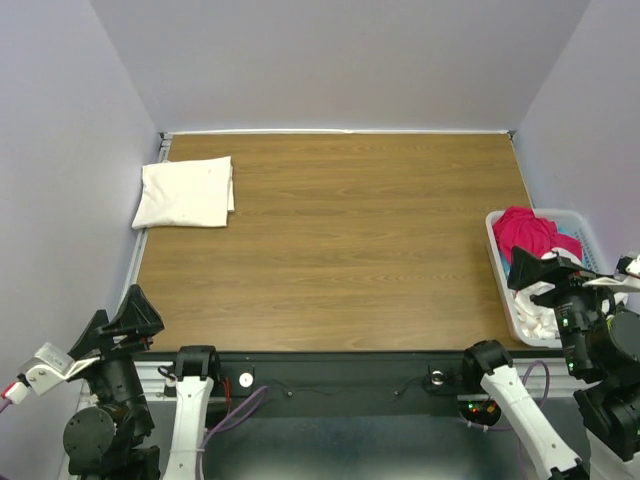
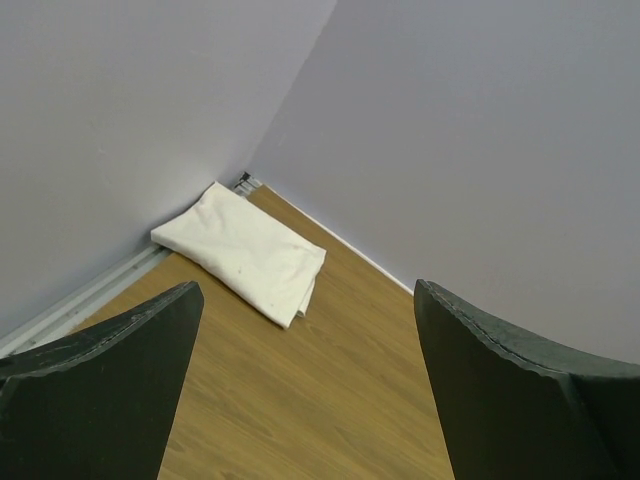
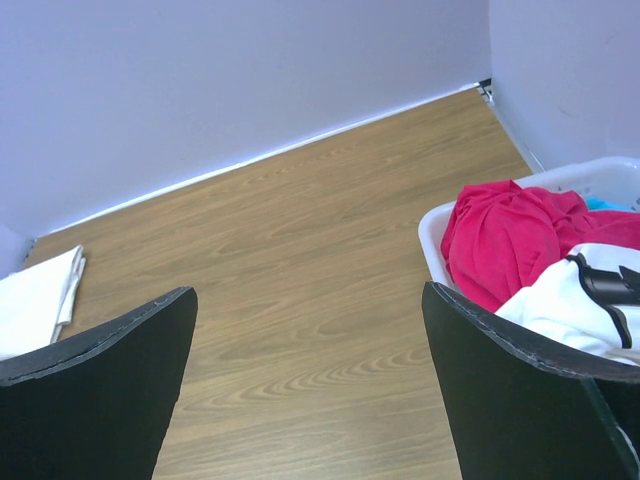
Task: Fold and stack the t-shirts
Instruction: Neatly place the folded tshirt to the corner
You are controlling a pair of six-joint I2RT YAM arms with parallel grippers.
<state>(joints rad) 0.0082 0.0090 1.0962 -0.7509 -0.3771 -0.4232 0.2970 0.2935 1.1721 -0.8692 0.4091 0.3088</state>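
A plain off-white t-shirt (image 1: 185, 193) lies folded flat in the table's far left corner; it also shows in the left wrist view (image 2: 245, 252) and at the left edge of the right wrist view (image 3: 35, 300). A magenta-red t-shirt (image 1: 525, 232) (image 3: 505, 240) sits crumpled in the white basket (image 1: 494, 238). Beside it lies a white t-shirt with dark markings (image 3: 585, 300). My left gripper (image 1: 118, 322) (image 2: 305, 290) hangs open and empty over the near left edge. My right gripper (image 1: 545, 272) (image 3: 307, 292) is open and empty above the basket's near end.
The white slatted basket (image 3: 432, 232) stands at the table's right edge. Lilac walls close the table on the left, back and right. The wooden tabletop (image 1: 340, 230) stretches between the folded shirt and the basket. A black rail with cables runs along the near edge.
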